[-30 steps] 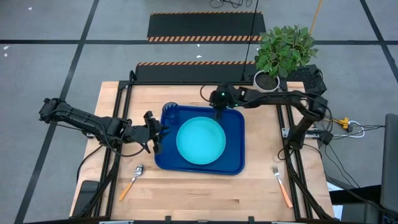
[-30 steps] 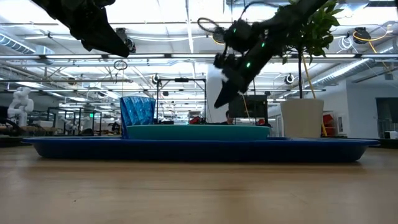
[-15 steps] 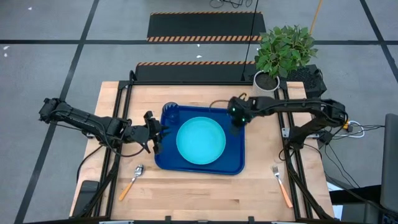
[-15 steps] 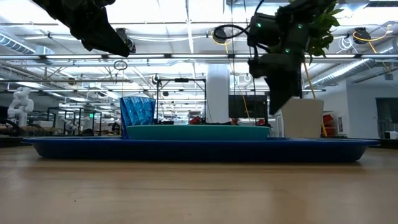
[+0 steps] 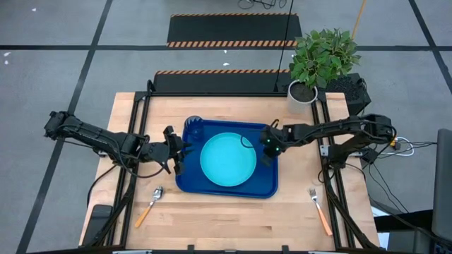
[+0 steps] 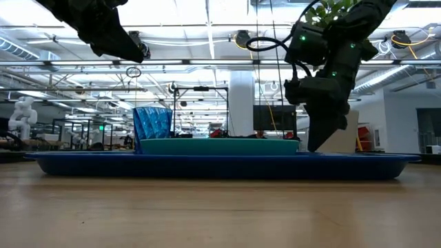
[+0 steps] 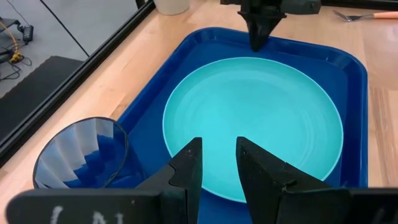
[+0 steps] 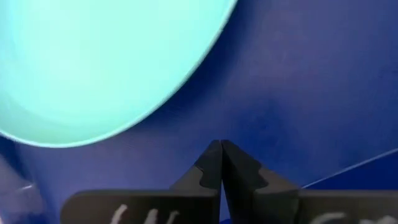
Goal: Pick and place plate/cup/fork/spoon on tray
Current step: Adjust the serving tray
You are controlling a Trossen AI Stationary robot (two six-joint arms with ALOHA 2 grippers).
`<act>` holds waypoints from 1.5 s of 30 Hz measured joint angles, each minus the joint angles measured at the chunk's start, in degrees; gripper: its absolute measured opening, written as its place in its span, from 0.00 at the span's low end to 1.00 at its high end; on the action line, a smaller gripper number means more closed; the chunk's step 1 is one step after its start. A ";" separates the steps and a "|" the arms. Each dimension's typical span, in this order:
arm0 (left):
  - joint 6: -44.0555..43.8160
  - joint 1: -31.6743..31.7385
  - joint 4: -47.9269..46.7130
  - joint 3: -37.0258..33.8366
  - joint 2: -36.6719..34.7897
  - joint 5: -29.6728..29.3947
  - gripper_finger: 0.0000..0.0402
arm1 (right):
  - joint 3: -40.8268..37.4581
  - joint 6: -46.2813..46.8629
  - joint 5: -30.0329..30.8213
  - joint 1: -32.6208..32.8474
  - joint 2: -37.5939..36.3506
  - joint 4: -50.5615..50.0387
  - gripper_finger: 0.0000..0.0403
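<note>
From level with the table, the tray's (image 6: 220, 165) rim hides most of what lies in it: only a thin teal edge of the plate (image 6: 219, 145) and the ribbed top of the cup (image 6: 152, 122) rise above it. My right gripper's (image 8: 221, 163) own camera cuts the plate off to one curved edge against dark blue plastic.

Seen from above, the round light cyan plate (image 5: 228, 159) lies flat in the middle of the dark blue tray (image 5: 271, 185), with the small blue cup (image 5: 193, 127) in a far corner. The spoon (image 5: 150, 204) and fork (image 5: 319, 210), both orange-handled, lie on bare wood near the front edge, well apart.

My right fingers are pressed together, empty, over the tray beside the plate. My left gripper (image 5: 176, 154) hovers at the tray's other side, fingers (image 7: 188, 169) parted and holding nothing.
</note>
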 joint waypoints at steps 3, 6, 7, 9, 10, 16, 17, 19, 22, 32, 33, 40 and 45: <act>-0.22 0.00 0.08 0.00 0.00 0.00 0.25 | 0.00 -3.71 1.14 0.01 0.00 0.20 0.00; -0.69 0.00 0.12 0.00 0.00 0.00 0.25 | 0.00 -6.47 1.39 0.06 0.00 0.01 0.00; -0.69 0.00 0.14 0.00 0.00 0.00 0.25 | 0.00 -7.00 1.41 0.27 0.00 -0.33 0.00; -0.76 0.00 0.14 0.00 0.01 0.00 0.25 | 0.00 -8.20 1.39 0.94 0.00 -1.50 0.00; -0.76 0.00 0.14 0.00 0.01 0.00 0.25 | 0.00 -8.83 1.39 1.27 0.00 -2.28 0.00; -0.91 0.00 0.16 0.00 0.00 0.00 0.25 | 0.00 -12.31 1.39 3.03 0.00 -7.68 0.00; -0.95 0.00 0.16 0.00 0.01 0.00 0.25 | 0.00 -12.87 1.39 3.22 0.02 -8.59 0.00; -1.27 0.00 0.16 0.00 0.00 0.00 0.25 | 0.00 -13.89 1.39 3.49 0.02 -10.15 0.00; -1.52 0.00 0.18 0.00 0.00 -0.02 0.25 | 0.02 -15.36 1.81 3.59 0.02 -11.87 0.00; -1.96 0.00 0.20 0.00 0.00 0.00 0.25 | 0.10 -22.19 8.32 3.41 1.30 -12.61 0.00; -1.96 0.00 0.20 0.00 0.00 0.00 0.25 | 0.13 -22.70 8.72 3.39 1.73 -12.50 0.00; -1.98 0.00 0.20 0.00 0.00 0.00 0.25 | 0.43 -24.29 9.07 2.76 3.35 -9.14 0.00; -1.98 0.00 0.18 0.00 0.00 0.00 0.25 | 2.84 -23.90 10.59 2.78 2.04 -9.19 0.00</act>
